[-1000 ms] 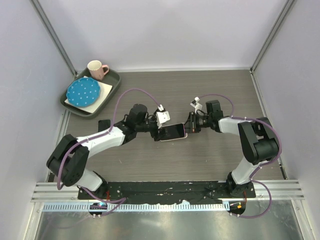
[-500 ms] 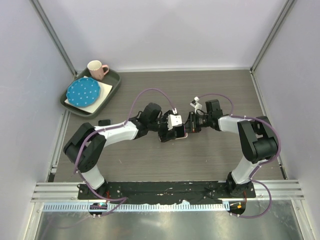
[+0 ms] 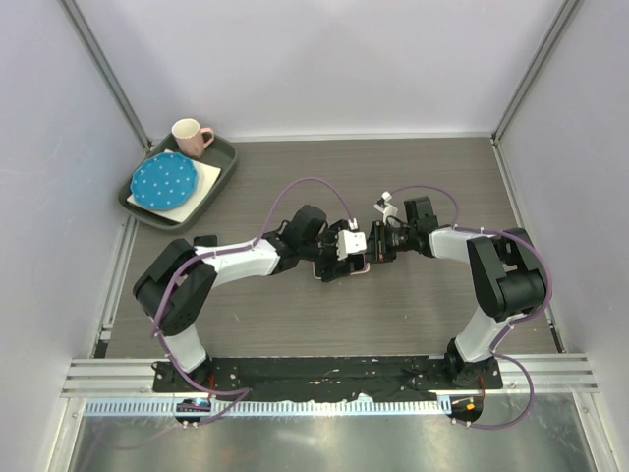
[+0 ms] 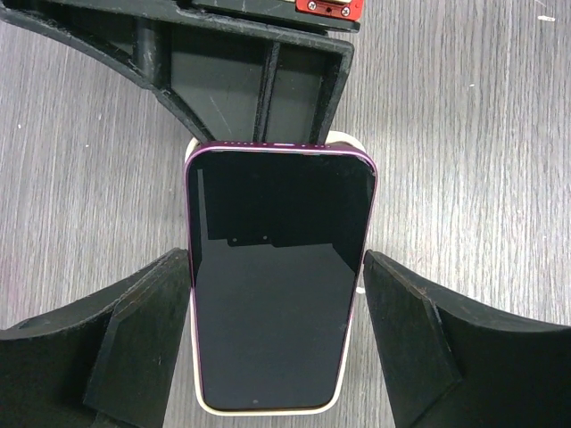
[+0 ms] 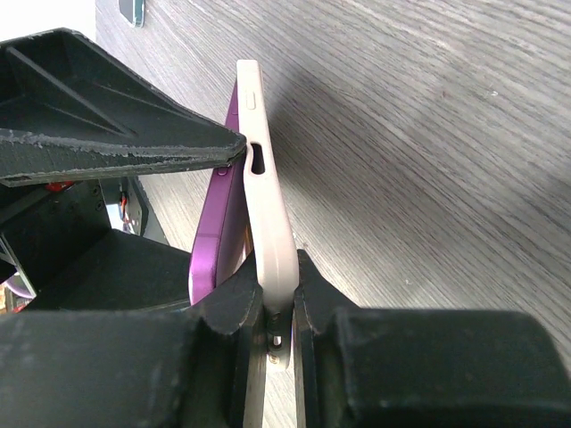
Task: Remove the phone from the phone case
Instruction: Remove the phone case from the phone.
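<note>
Peel step: right gripper (image 5: 278, 312) pinches case (image 5: 268, 223) edge at mid-desk (image 4: 482, 134), phone (image 4: 278, 276) partly out; left gripper (image 4: 277, 308), spread astride phone, needs to close on its sides and pull.

The left arm (image 3: 236, 264) and right arm (image 3: 454, 243) are white shells on black joints, each trailing a looping purple cable (image 3: 307, 179), with chunky matte-black fingers (image 4: 134, 343) and, seemingly, a small red screwed plate (image 4: 326, 6).
</note>
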Robot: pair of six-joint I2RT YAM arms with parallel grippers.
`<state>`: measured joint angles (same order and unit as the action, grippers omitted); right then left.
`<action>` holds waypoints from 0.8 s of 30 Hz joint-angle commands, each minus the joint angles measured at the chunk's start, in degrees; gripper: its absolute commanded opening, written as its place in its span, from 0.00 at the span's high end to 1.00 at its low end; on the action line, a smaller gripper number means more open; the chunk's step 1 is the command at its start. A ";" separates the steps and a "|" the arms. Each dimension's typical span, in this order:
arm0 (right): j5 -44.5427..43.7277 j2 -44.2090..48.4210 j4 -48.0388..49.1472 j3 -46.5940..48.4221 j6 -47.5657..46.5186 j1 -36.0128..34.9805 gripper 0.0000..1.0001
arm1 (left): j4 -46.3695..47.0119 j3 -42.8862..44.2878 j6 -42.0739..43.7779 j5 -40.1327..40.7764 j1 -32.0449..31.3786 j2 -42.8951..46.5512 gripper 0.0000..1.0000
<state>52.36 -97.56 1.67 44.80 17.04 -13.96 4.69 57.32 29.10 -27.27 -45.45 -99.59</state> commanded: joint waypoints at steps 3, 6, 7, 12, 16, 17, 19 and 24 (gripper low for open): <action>1.78 1.23 2.11 2.23 -0.78 0.07 0.99 | 0.15 1.48 0.60 -0.07 -1.39 -1.04 0.18; 2.05 1.40 2.11 2.23 -0.87 -0.02 0.99 | 0.23 1.65 0.52 0.20 -1.48 -1.57 0.19; 1.96 1.49 2.11 2.14 -0.87 -0.02 0.99 | 0.32 1.83 0.34 0.46 -1.48 -1.74 0.20; 2.57 1.84 2.20 2.14 -0.60 -0.02 0.99 | 0.06 2.71 -0.19 0.64 -1.48 -2.80 0.26; 2.66 1.85 2.37 2.14 -0.43 -0.02 0.99 | -0.12 2.62 -0.28 0.46 -1.57 -2.80 0.34; 2.57 1.85 2.37 2.14 -0.43 -0.02 0.99 | -0.29 2.53 -0.36 0.46 -1.57 -2.71 0.37; 2.57 1.76 2.46 2.22 -0.34 -0.02 0.99 | -0.29 2.45 -0.45 0.37 -1.66 -2.80 0.38; 2.84 1.76 2.63 2.31 0.01 0.07 0.99 | 0.32 0.60 -0.63 0.55 -1.75 -1.57 0.26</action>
<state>52.10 -97.56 1.19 44.80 17.02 -13.52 4.56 58.70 28.99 -26.00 -46.24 -101.14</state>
